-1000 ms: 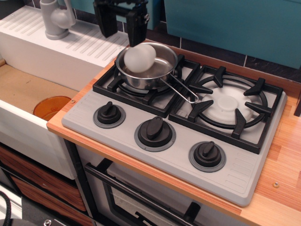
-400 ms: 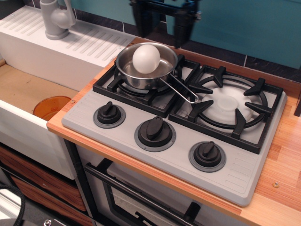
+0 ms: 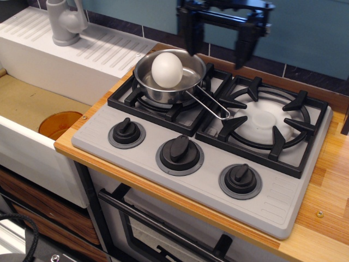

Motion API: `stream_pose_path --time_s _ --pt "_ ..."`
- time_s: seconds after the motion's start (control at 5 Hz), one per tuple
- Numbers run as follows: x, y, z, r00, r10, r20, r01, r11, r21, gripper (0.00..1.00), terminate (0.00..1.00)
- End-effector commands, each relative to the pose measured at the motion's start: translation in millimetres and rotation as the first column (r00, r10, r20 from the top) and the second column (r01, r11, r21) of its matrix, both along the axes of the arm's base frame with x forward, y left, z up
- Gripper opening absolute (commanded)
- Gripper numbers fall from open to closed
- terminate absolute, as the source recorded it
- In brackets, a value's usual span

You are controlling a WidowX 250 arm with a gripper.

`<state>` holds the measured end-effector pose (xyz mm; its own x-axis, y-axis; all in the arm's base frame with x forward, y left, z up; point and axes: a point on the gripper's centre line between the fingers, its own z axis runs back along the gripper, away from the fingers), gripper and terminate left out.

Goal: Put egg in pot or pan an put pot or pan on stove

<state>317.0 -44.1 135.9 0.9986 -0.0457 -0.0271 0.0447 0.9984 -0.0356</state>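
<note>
The white egg lies inside the shiny steel pan. The pan stands on the left black grate of the grey stove, its wire handle pointing to the front right. My black gripper hangs above the back edge of the stove, up and to the right of the pan. Its two fingers stand wide apart with nothing between them. It touches neither the egg nor the pan.
The right grate with its white burner disc carries nothing. Three black knobs line the stove front. A sink with an orange bowl lies to the left, a grey tap behind it. An oven door is below.
The gripper has let go of the egg, risen and moved right from over the pan to the back of the stove. The egg has settled in the pan.
</note>
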Motion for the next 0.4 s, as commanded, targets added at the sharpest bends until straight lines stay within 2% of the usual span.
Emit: stream_pose_path --time_s 0.0,0.2 --pt "17.8 -40.4 38.1 0.992 -0.015 0.123 0.016 1.0 -0.003 1.0 0.0" --pt "22.3 -47.9 34.4 0.994 -0.012 0.11 0.016 0.999 -0.037 1.0 1.0"
